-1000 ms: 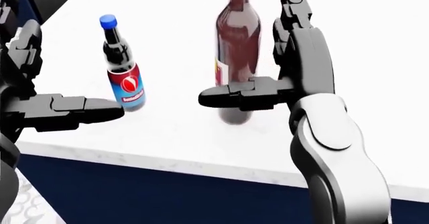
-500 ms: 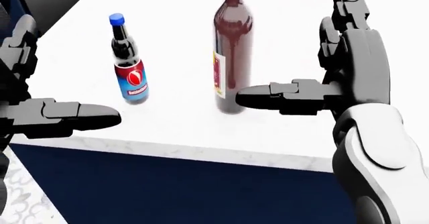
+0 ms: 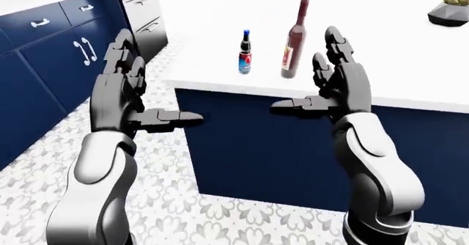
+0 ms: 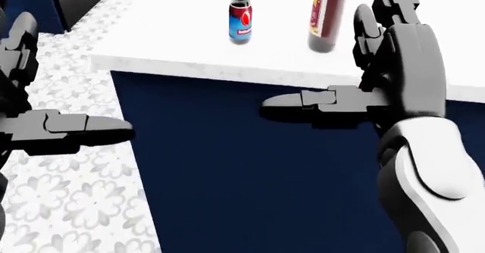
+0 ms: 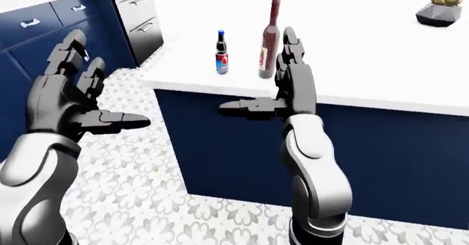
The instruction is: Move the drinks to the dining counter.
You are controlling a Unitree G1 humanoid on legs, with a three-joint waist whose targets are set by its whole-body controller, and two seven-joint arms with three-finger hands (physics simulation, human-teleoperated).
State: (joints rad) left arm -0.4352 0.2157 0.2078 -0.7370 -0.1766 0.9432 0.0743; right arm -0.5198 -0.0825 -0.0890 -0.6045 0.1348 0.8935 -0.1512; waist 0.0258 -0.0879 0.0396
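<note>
A small soda bottle (image 3: 244,59) with a blue cap and a red and blue label stands upright near the left corner of the white counter top (image 3: 399,63). A tall dark red wine bottle (image 3: 294,44) stands just to its right. Both hands are held out short of the counter's edge, over the floor and the navy counter side, apart from the bottles. My left hand (image 3: 156,82) is open, fingers up and thumb pointing right. My right hand (image 3: 308,74) is also open; in the left-eye view it stands just right of the wine bottle. Neither hand holds anything.
The counter has a navy base (image 3: 279,140) below its white top. Navy cabinets with silver handles (image 3: 44,41) line the left side. Patterned floor tiles (image 3: 169,195) lie between them. A plant in a grey faceted pot (image 3: 448,11) sits at the counter's far right.
The whole picture has shifted: the camera has drawn back from the counter, so the bottles sit higher and smaller. Both open hands have come away from the bottles, which stay standing.
</note>
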